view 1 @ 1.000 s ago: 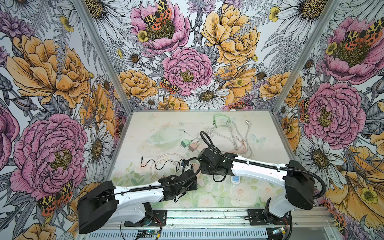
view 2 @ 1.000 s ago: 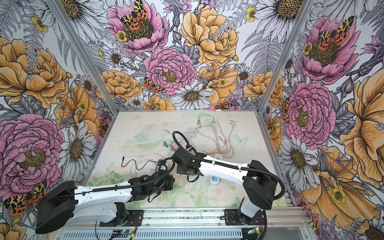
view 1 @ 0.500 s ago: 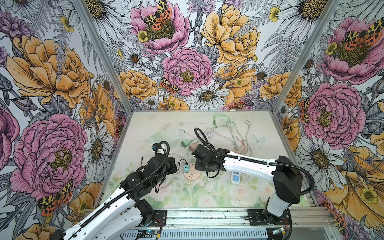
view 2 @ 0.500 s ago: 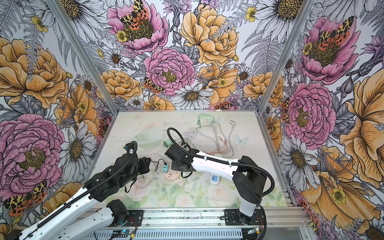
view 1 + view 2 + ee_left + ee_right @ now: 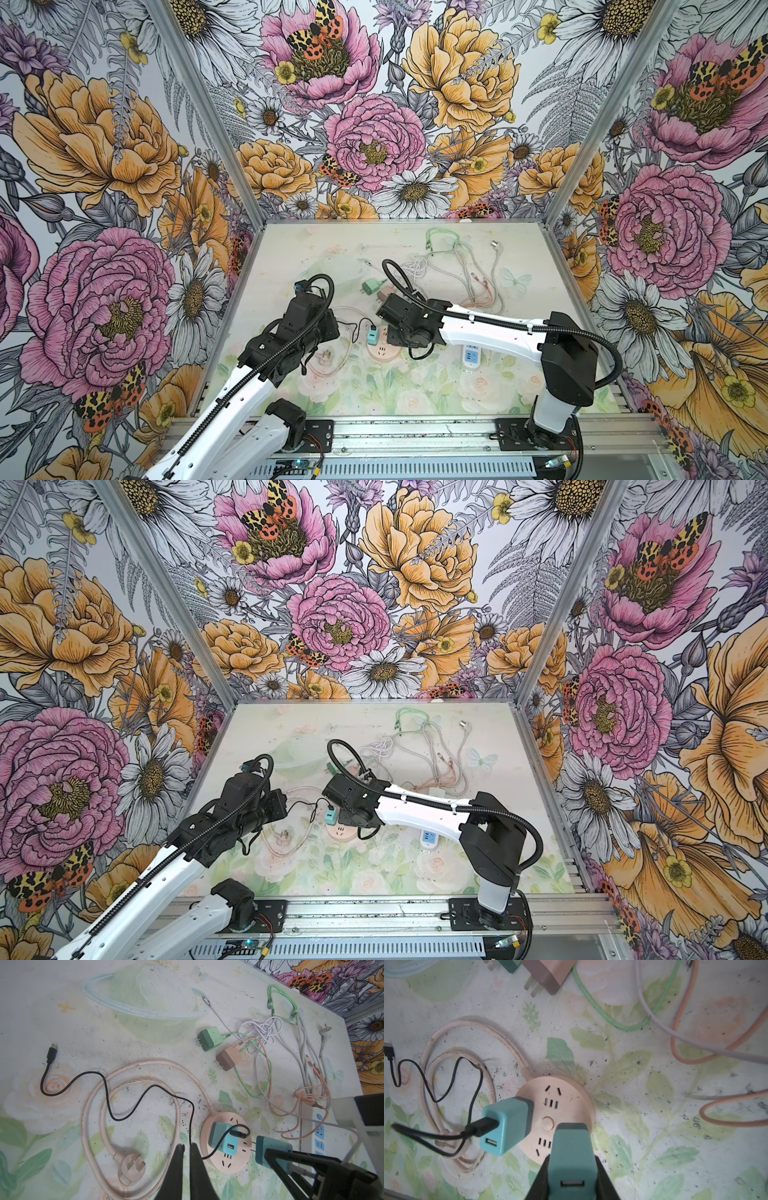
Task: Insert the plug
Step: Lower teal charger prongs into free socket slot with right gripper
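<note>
**Spotter:** Your right gripper (image 5: pixel 572 1159) is clamped on the teal plug (image 5: pixel 572 1142). There's one black finger on each flank of its body, and its USB port faces the wrist camera.

**Caller:** And where's that plug sitting?

**Spotter:** Over the round pink socket (image 5: pixel 384 354), lower middle of the frame in both top views. From your left wrist camera, the plug's pins (image 5: pixel 253 1143) show bare at the socket's rim and aren't in any slot. I can't tell if they touch the face.

**Caller:** There's company on that socket. A second teal charger (image 5: pixel 508 1124) is seated in it, with a black cable (image 5: pixel 133 1109) plugged into one of its ports.

**Spotter:** Your left gripper (image 5: pixel 187 1146) has its fingers pressed almost together with nothing between them. It hangs above the table (image 5: pixel 291 257) just beside the socket, and the black cable passes under the tips.

**Caller:** In the top views, the socket's pink cord (image 5: pixel 91 1105) loops out left of it. It ends in a three-pin plug (image 5: pixel 132 1167) lying flat.

**Spotter:** A white power strip (image 5: pixel 471 356) lies right of the socket, under your right arm. Higher in the frame, a green charger (image 5: pixel 207 1040) and a brown-pink charger (image 5: pixel 228 1059) lie side by side, unplugged. Loose cables are tangled beyond them.
</note>
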Action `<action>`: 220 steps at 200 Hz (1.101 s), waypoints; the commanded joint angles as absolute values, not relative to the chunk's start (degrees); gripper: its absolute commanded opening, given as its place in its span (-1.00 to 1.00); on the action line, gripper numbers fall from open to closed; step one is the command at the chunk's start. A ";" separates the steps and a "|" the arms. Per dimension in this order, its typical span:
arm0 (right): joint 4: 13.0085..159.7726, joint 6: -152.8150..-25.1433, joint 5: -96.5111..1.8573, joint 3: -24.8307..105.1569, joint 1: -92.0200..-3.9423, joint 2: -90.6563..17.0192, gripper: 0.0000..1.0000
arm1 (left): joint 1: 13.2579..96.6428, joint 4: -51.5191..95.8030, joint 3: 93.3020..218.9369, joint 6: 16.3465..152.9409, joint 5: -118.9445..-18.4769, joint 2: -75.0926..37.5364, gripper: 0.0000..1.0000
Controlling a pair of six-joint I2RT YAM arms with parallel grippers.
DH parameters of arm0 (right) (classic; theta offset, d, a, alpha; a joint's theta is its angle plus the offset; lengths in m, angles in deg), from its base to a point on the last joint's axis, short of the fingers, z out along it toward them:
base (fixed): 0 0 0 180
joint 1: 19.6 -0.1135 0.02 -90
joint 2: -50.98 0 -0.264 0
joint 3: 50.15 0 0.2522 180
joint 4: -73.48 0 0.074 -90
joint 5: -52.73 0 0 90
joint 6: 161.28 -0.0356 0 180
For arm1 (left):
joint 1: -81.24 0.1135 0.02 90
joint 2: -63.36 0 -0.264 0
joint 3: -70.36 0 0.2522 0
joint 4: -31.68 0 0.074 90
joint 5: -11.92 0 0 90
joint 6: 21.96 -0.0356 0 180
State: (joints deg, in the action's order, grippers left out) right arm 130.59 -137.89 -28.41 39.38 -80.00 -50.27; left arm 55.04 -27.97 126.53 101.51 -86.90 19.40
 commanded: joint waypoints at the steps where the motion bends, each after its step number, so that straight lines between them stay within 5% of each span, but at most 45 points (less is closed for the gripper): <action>1: 132.07 -139.38 -26.29 40.80 -80.48 -51.58 -1.00 | 56.24 -28.48 127.81 99.33 -83.73 20.46 -0.77; 220: 139.02 -140.95 -26.57 45.77 -81.01 -58.89 -1.00 | 57.33 -27.36 126.44 98.78 -81.60 22.80 -0.75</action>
